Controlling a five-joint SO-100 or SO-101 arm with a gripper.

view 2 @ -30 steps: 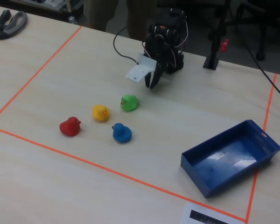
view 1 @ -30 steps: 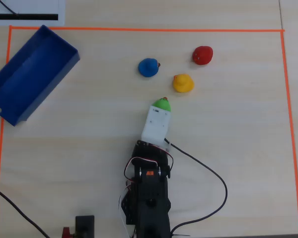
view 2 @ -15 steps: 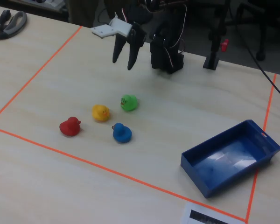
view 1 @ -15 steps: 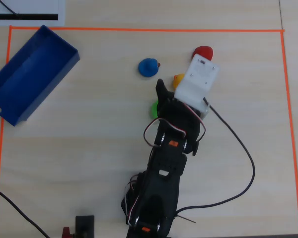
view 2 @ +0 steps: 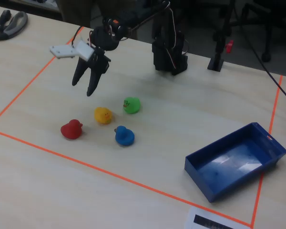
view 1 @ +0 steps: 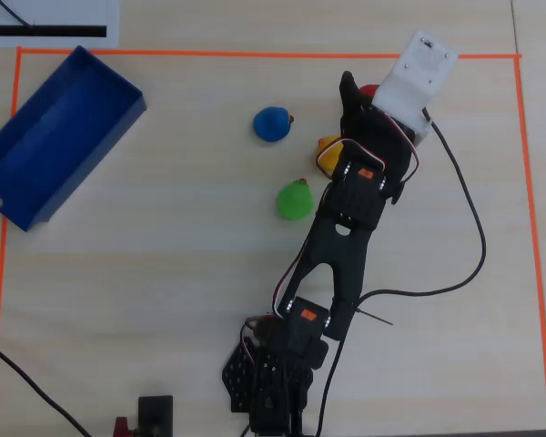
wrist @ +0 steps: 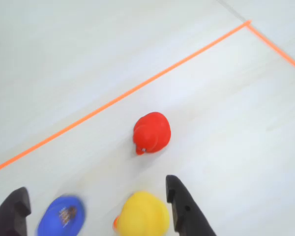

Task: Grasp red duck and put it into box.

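Observation:
The red duck [wrist: 152,132] sits alone on the pale table, ahead of my open gripper [wrist: 96,189] in the wrist view. In the fixed view the red duck [view 2: 71,129] is the leftmost of the ducks, and my gripper [view 2: 83,88] hangs in the air above and behind it, fingers spread and holding nothing. From overhead, only a sliver of the red duck [view 1: 369,89] shows beside the arm. The box [view 1: 45,137] is a shallow blue tray at the top left corner overhead, and the box [view 2: 233,160] lies far right in the fixed view.
A yellow duck [view 2: 103,115], a blue duck [view 2: 124,136] and a green duck [view 2: 131,105] stand close to the red one. In the wrist view the yellow duck [wrist: 140,216] and blue duck [wrist: 61,219] lie between my fingers. Orange tape [view 1: 255,55] borders the work area.
The arm has stretched out from near its base, passing over the green duck, to hang above the yellow and red ducks. The ducks and the box have not moved.

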